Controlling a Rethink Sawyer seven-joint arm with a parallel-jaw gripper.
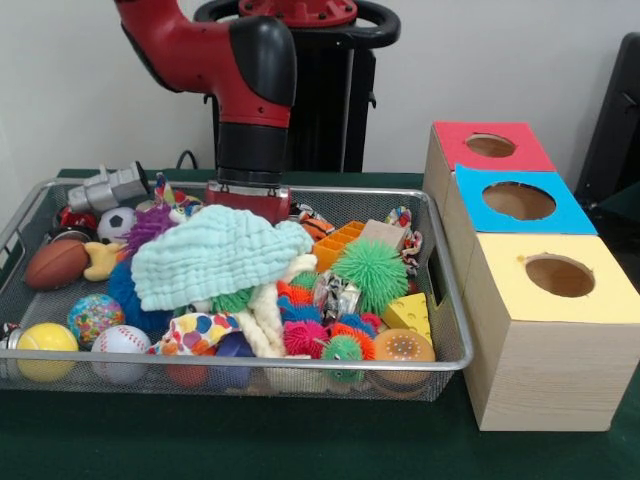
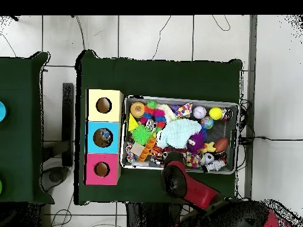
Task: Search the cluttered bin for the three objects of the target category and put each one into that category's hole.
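Front view: silver wire-mesh bin (image 1: 445,290) on a dark green table (image 1: 300,450), filled with mixed toys. Red and black robot arm (image 1: 235,70) descends at the bin's rear edge; its gripper (image 1: 247,200) sits low behind a pale mint folded cloth (image 1: 215,255), so whether its jaws are released or clenched cannot be told. Contents, front edge: yellow ball (image 1: 45,350) at the left corner, white baseball (image 1: 121,350) beside it, orange dotted ball (image 1: 402,352) at the right corner. Left side: brown toy football (image 1: 57,263), small soccer ball (image 1: 116,222), grey plastic binoculars (image 1: 108,188) at the rear corner. Centre to right: green spiky rubber ball (image 1: 370,272), yellow cheese wedge (image 1: 408,315), orange grid-shaped tray (image 1: 335,245), pink spiky ball (image 1: 303,337). Which category is the target cannot be told. Just beside the bin's right side stands a pale wooden sorting box (image 1: 545,375) with three round holes: red top (image 1: 490,146) rearmost, blue top (image 1: 518,201) in the middle, yellow top (image 1: 560,276) nearest the front. Overhead view: an object lies visible inside the blue hole (image 2: 103,138); the arm reaches over the bin's edge nearest the base.
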